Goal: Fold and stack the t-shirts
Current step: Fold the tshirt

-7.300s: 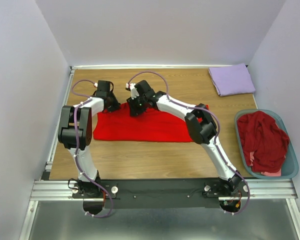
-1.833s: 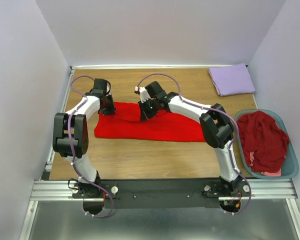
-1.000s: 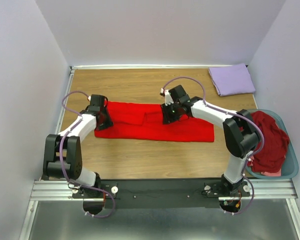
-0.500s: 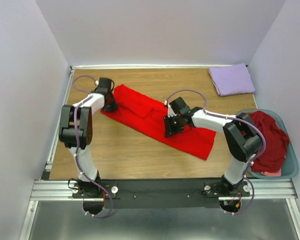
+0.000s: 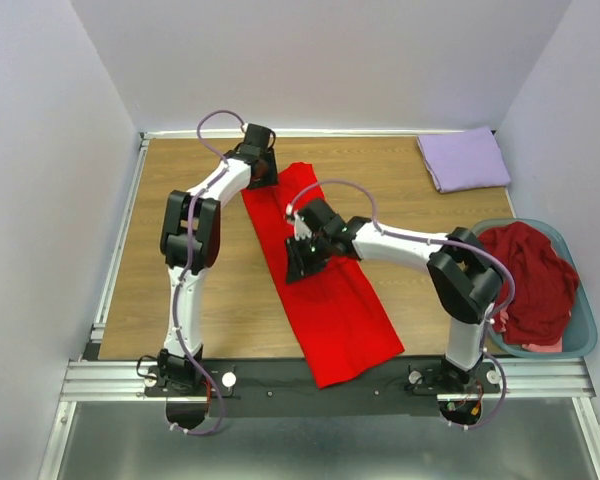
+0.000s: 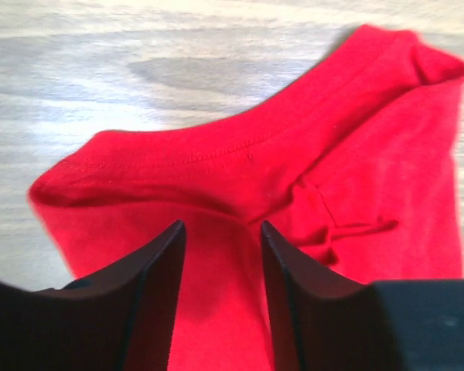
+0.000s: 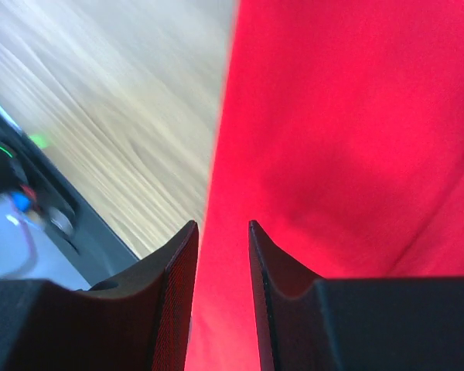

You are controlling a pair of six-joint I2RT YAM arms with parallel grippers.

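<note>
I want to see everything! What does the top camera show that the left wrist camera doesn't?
Only the top view: the folded purple shirt, the basket of dark red shirts, the right claw. Only the left wrist view: a stitched hem up close. Both: the red shirt on the wooden table, and the left claw.

My right gripper (image 7: 221, 232): black jaws part open at bright red soft cloth t-shirt (image 7: 348, 116); pale wooden tabletop (image 7: 100, 100) alongside.
</note>
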